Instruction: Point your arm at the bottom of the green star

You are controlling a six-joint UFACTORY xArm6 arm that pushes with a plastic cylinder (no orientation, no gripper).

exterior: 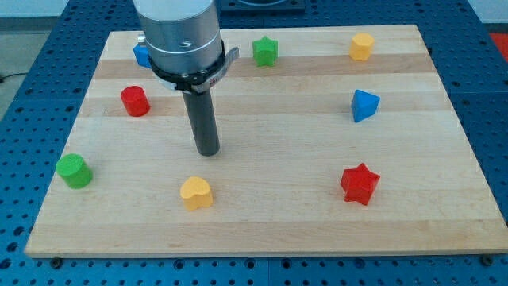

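Note:
The green star [265, 52] sits near the view's top edge of the wooden board [262, 230], a little right of the arm's grey body. My tip [208, 152] rests on the board near the middle left, well below and to the left of the green star, apart from every block. The nearest block to my tip is the yellow heart [196, 192], just below it.
A blue block [142, 53] is partly hidden behind the arm at top left. A red cylinder [135, 101] and green cylinder [74, 171] are on the left. A yellow block [361, 47], blue block [364, 105] and red star [359, 183] are on the right.

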